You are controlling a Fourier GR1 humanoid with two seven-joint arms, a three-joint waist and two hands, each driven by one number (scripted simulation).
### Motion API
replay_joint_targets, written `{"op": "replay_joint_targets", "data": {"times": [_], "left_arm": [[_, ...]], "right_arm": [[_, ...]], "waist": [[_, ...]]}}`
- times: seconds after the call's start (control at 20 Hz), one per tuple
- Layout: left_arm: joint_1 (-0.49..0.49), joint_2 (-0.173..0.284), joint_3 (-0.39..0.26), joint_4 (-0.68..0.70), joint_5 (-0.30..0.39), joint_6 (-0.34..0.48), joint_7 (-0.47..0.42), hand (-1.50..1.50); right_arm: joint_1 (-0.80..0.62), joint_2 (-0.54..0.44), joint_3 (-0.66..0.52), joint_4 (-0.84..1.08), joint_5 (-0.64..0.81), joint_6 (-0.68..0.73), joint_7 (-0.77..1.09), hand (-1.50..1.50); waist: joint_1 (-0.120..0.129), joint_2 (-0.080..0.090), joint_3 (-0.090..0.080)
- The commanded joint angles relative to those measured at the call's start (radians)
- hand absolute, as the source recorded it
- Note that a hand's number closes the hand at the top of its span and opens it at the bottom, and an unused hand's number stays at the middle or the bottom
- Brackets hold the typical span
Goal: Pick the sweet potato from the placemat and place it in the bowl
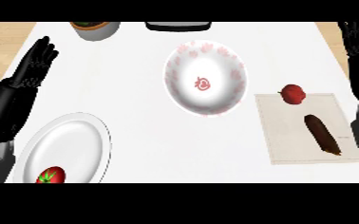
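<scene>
Brown sweet potato [322, 135] lies on the placemat [294, 137], bowl [205, 78] apart.

No readable text, label or number shows anywhere

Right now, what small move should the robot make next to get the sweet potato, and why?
Probably bring the right hand in over the sweet potato. It lies untouched on the placemat, the bowl holds nothing, and the left hand rests open far across the counter.

Black left hand [36, 60] (segmented fingers), black forearm.
</scene>
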Motion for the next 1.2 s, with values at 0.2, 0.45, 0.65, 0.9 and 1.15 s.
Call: {"op": "replay_joint_targets", "data": {"times": [0.2, 0.45, 0.65, 0.9, 1.15], "left_arm": [[-0.026, -0.075, 0.080, 0.055, 0.061, 0.090, 0.039, 0.00], [0.015, -0.117, 0.138, 0.103, 0.114, 0.150, 0.087, 0.00], [-0.009, -0.129, 0.137, 0.131, 0.106, 0.158, 0.099, 0.00], [-0.018, -0.109, 0.177, 0.171, 0.129, 0.116, 0.088, 0.00], [0.016, -0.118, 0.166, 0.149, 0.113, 0.112, 0.083, 0.00]], "right_arm": [[0.128, 0.020, 0.462, -0.049, 0.090, 0.399, -0.013, -1.50], [0.279, -0.138, 0.518, -0.150, 0.524, 0.141, -0.321, -1.50], [0.445, -0.210, 0.580, -0.152, 0.698, -0.006, -0.522, -1.50], [0.582, -0.360, 0.536, -0.334, 0.876, -0.133, -0.421, -1.50], [0.648, -0.462, 0.441, -0.565, 0.994, -0.081, -0.130, -1.50]], "waist": [[0.091, 0.030, 0.024], [-0.020, -0.001, 0.031], [-0.025, 0.006, 0.030], [-0.033, 0.002, 0.026], [-0.023, 0.001, 0.024]]}}
